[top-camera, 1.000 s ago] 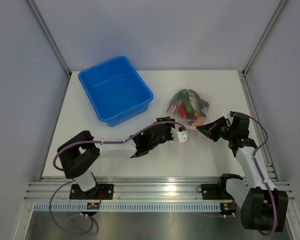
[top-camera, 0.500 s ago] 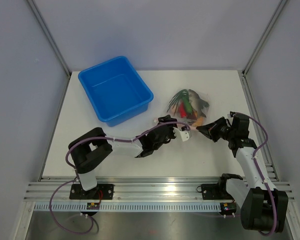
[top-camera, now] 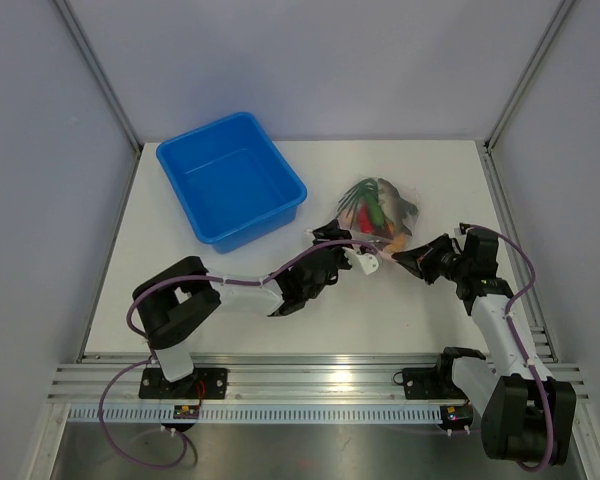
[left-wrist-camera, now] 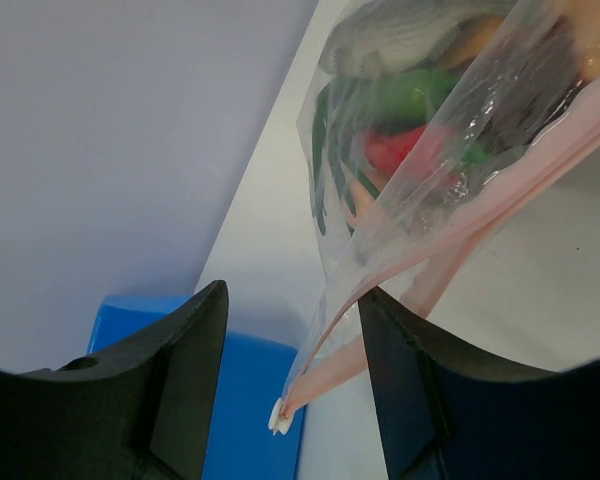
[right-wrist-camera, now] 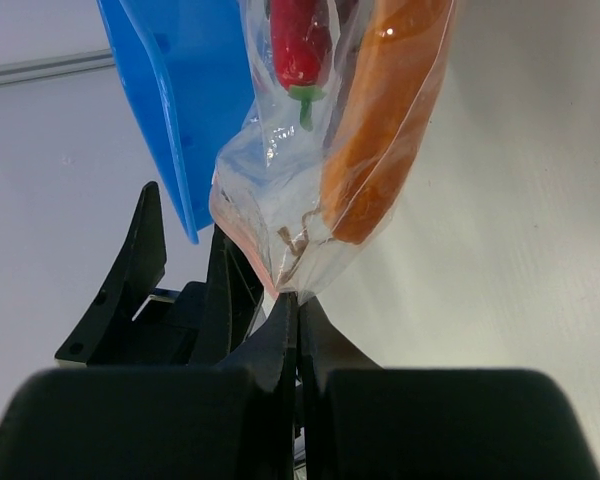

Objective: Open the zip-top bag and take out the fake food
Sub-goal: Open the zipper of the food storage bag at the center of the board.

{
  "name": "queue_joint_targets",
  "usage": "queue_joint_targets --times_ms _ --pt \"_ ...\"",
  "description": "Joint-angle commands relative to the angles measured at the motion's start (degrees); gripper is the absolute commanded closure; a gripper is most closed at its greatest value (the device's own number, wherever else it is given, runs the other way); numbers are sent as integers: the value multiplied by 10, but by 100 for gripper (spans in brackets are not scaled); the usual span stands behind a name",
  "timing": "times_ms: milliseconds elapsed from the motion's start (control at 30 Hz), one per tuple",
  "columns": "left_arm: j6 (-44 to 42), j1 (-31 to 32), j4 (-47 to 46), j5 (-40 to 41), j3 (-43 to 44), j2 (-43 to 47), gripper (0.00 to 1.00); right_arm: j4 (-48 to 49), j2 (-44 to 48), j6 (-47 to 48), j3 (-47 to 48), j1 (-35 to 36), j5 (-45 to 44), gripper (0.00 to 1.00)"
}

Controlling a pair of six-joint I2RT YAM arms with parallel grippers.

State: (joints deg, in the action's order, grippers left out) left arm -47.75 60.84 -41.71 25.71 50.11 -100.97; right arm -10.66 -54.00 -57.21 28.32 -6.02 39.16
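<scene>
Your right gripper (right-wrist-camera: 298,300) pinches one corner of the clear crinkly zip-top bag (top-camera: 378,213) on the white table (top-camera: 430,170) while your left gripper (left-wrist-camera: 292,300) gapes around its pink zip strip (left-wrist-camera: 480,205), so closing off-centre could let it slip out.

Shows thin, clear, crinkled plastic film with glossy glints on the zip-top bag (left-wrist-camera: 450,110), edged by a smooth, matt pink zip strip (left-wrist-camera: 500,190). Holds inside it smooth, shiny moulded-plastic fake food (right-wrist-camera: 380,130) in red and orange. Under the bag, shows a smooth matt white table (top-camera: 400,310); left of the bag, a blue hard-plastic tub (top-camera: 250,232), smooth with a soft sheen.
</scene>
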Motion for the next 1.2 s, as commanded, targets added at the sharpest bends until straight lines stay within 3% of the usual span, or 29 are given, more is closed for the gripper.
queue_joint_targets --times_ms 0,200,367,533,633,667,733,767,867,1000,1167 --pt "14 2 -24 -12 3 27 47 24 7 -3 -2 -3 18 100" --pt "17 2 38 -43 25 15 78 27 6 -3 -3 -3 20 100" --pt "59 1 87 -72 34 32 89 25 8 -2 -3 -3 18 100" --pt "123 -4 223 -114 99 40 100 16 22 3 -2 -3 -1 98" --pt "164 -10 252 -120 118 40 100 5 42 21 2 -3 -20 83" --pt "174 -11 267 -121 122 39 100 -10 49 26 6 -3 -28 68" --pt "212 -17 286 -129 143 40 100 -41 84 42 15 -3 -61 54" --pt "226 -26 309 -140 153 40 100 -52 99 48 17 -3 -74 42" --pt "295 -56 356 -196 188 40 100 -73 166 65 22 -2 -118 23" --pt "348 -78 361 -231 193 49 100 -77 237 56 10 -2 -145 19" --pt "386 -90 353 -244 187 62 100 -82 224 61 14 -2 -132 20"
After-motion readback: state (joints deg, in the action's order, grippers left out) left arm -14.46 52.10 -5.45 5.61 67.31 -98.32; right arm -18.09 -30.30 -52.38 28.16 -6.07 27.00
